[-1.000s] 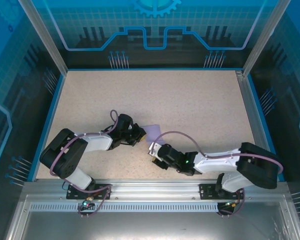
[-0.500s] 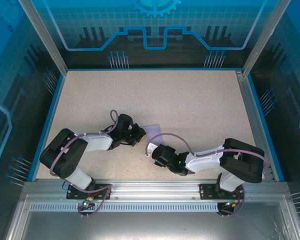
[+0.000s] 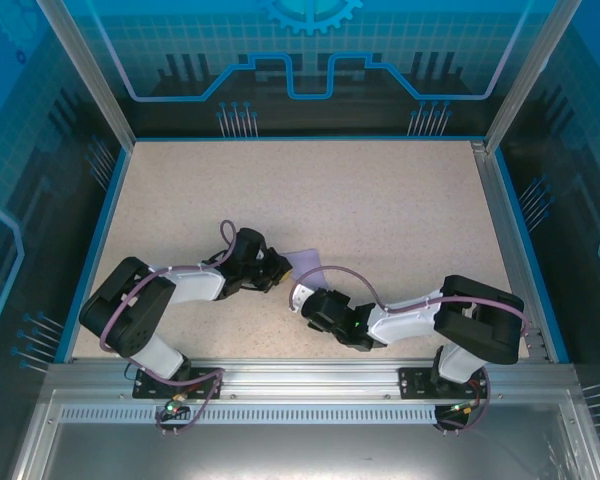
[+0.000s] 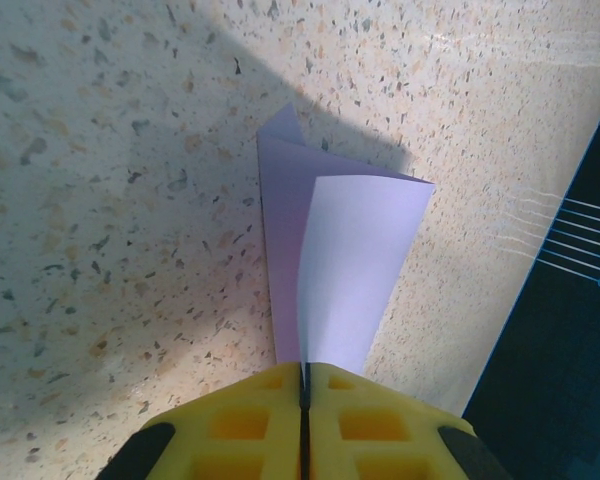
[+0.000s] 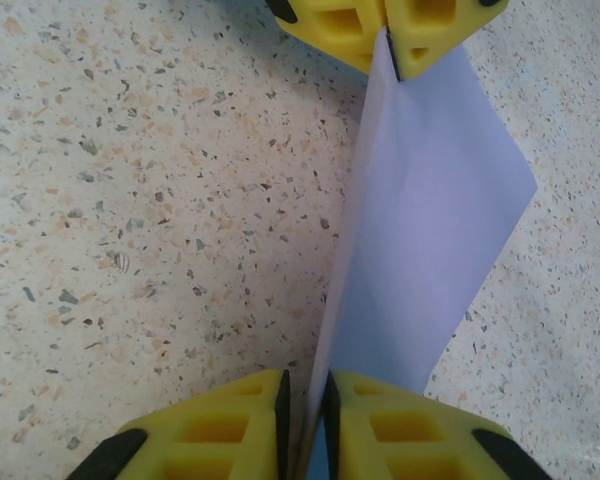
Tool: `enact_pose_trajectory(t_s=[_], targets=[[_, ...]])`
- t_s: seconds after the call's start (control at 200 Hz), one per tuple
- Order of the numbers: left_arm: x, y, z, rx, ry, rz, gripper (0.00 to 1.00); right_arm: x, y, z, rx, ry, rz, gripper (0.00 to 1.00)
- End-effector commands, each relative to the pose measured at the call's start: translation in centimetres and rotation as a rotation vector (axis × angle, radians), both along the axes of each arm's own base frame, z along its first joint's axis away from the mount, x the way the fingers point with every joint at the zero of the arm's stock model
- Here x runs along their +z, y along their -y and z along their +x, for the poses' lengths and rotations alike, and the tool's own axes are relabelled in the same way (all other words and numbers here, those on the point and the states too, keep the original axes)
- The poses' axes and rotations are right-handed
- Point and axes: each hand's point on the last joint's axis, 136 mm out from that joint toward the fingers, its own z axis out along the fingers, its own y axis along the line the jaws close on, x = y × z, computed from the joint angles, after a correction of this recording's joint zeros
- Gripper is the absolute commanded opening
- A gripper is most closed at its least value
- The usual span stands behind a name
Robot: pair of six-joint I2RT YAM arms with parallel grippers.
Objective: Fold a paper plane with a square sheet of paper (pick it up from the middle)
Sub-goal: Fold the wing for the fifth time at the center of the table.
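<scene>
A speckled beige surface (image 3: 380, 200) lies inside a booth of blue-lit walls (image 3: 310, 60), with a metal rail (image 3: 300, 375) along its near edge. Two black-and-white robot arms reach inward from that rail and meet towards the front middle of the surface. Between them is a pale lavender sheet of paper (image 3: 306, 262).

The left hand (image 3: 280, 270) is clenched on the sheet. Seen from the left wrist, its yellow fingers (image 4: 250, 420) press together with no gap, and the paper comes out from the seam between them. From there the sheet is doubled over. A lighter flap curls across a darker layer, and one pointed corner sticks out at the far end. A shadow falls on the speckled surface beside it.

The right hand (image 3: 298, 298) comes in from the opposite side, just beside the left. In the right wrist view the paper stands on edge and runs from the clenched left hand at the top down to the right hand's own yellow fingers (image 5: 230, 430) at the bottom. It spreads to a wide corner on the right of that view. The sheet's near edge slips in between those fingers, which sit close on either side with a slim dark gap between them. Whether they are pinching the paper cannot be told.
</scene>
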Motion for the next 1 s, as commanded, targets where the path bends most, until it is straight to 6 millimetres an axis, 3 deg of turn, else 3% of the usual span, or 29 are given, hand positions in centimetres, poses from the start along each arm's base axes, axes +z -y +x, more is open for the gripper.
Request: enact_pose_trajectory(t_s=[0.0,0.235,0.37,0.51,0.775,0.995], targets=[[1.2,0.2,0.4,0.002,0.004,-0.022,0.12,0.8,-1.0,0.4,-0.012,0.022,0.035,0.15],[1.6,-0.2,0.2,0.013,0.002,-0.012,0.24,1.2,-1.3,0.6,-0.014,-0.001,0.104,0.04],[1.6,-1.3,-0.1,0.034,-0.002,0.035,0.52,1.4,-1.6,0.5,0.005,-0.047,0.182,0.03],[1.4,-2.2,-0.3,0.056,-0.024,0.053,0.61,1.9,-1.7,0.6,0.018,-0.07,0.242,0.03],[0.4,-1.9,0.2,0.051,-0.065,0.055,0.57,1.6,-1.8,0.6,0.03,-0.091,0.257,0.04],[-0.5,-1.9,0.3,0.063,-0.109,0.064,0.34,0.7,-1.0,1.0,-0.021,-0.111,0.227,0.06]])
